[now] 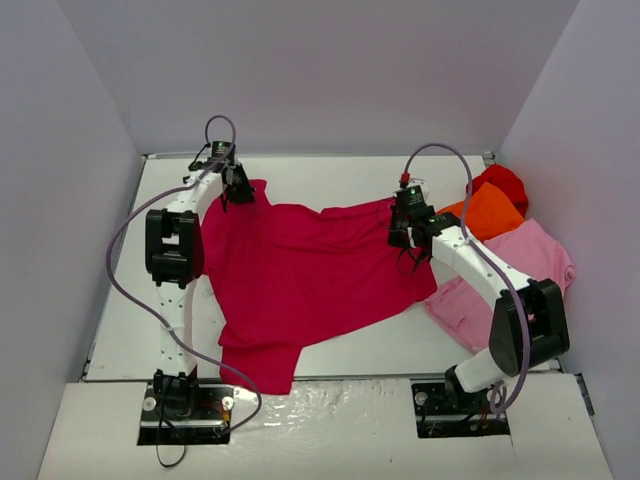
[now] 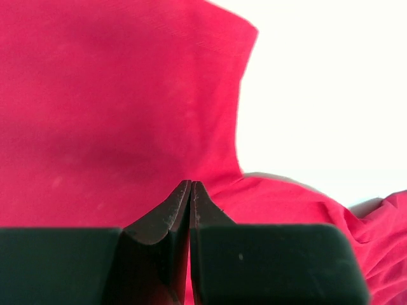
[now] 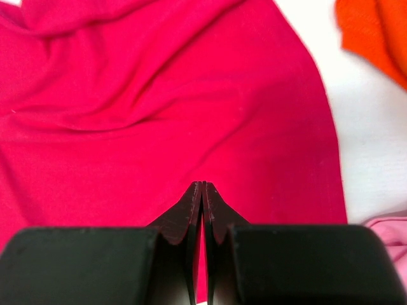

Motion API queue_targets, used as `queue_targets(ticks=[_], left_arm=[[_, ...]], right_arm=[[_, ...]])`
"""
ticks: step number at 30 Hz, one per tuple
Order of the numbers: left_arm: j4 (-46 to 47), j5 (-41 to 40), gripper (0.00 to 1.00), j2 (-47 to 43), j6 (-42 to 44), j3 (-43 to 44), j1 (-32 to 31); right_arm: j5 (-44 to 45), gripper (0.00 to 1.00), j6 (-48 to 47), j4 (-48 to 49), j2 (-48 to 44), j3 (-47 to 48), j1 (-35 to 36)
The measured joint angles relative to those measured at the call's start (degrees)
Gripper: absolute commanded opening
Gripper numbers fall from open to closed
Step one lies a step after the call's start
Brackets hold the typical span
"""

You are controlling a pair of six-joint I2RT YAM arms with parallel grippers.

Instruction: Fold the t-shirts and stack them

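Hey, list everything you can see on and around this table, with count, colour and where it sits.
crimson t-shirt: one, crimson-magenta, spread rumpled across the table's middle
pink t-shirt: one, light pink, right side
orange t-shirt: one, orange, far right, beside the pink one
red t-shirt: one, bright red, far right corner
table: one, white
cables: two, purple, one per arm
left hand: one, black, shut, over the crimson shirt's far left corner
right hand: one, black, shut, over its far right edge
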Motion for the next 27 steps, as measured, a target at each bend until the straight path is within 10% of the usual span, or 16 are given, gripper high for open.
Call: queue_targets(ticks=[5,18,27], left_arm=[[-0.11,0.91,0.00,-0.85,2.01,-1.58,-1.25],[10.99,1.28,0.00,-35.00,-4.89,-43.33,-13.39],[17.72,0.23,0.00,-32.48,-9.59,-51.42,-16.04]], right_arm=[[0.71,0.00,-0.05,3.70,6.57,-0.59,0.39],[-0.48,0.00,-1.76,7.81,38.40,27.69,-0.99],[-3.09,0.00,-1.65,7.80,42.18,32.81,-1.10]])
